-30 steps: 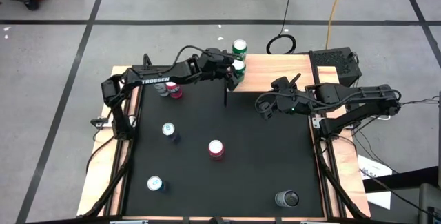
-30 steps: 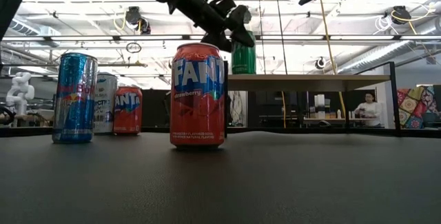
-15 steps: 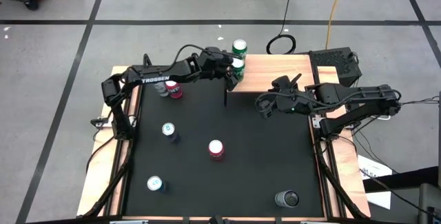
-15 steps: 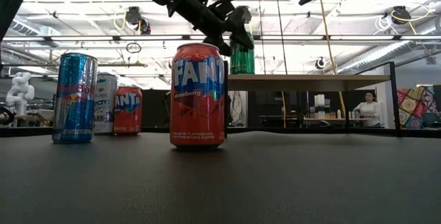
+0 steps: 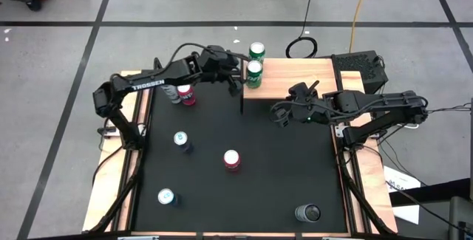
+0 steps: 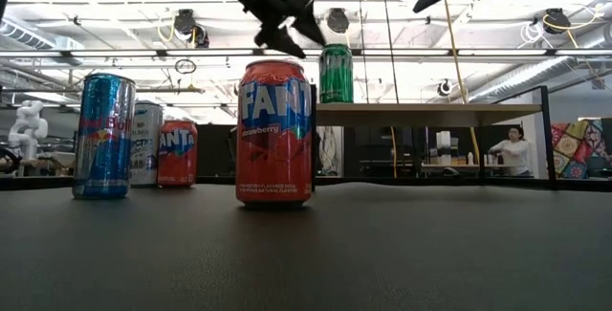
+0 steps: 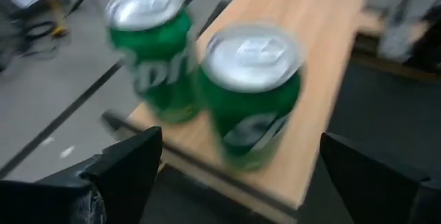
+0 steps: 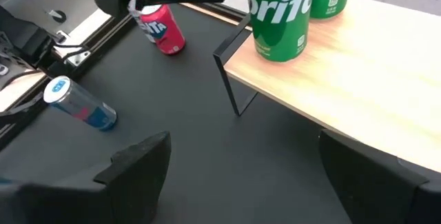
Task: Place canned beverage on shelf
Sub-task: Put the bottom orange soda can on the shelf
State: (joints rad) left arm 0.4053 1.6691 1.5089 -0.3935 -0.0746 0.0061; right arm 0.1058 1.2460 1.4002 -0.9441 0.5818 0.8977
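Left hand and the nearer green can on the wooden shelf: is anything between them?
No. In the high view, only bare shelf edge separates the left hand from the green can on the light-brown wooden shelf.

Green aluminium Sprite can: upright on the light-brown rectangular wooden shelf, at its left end near the front edge, silver top up. Second green Sprite can: upright, just behind the first, at the shelf's back-left corner.

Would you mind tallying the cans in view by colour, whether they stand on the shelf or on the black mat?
Green cans on the shelf: 2
Red cans: 2
Blue cans: 2
Silver can: 1
Dark can: 1
Total: 8
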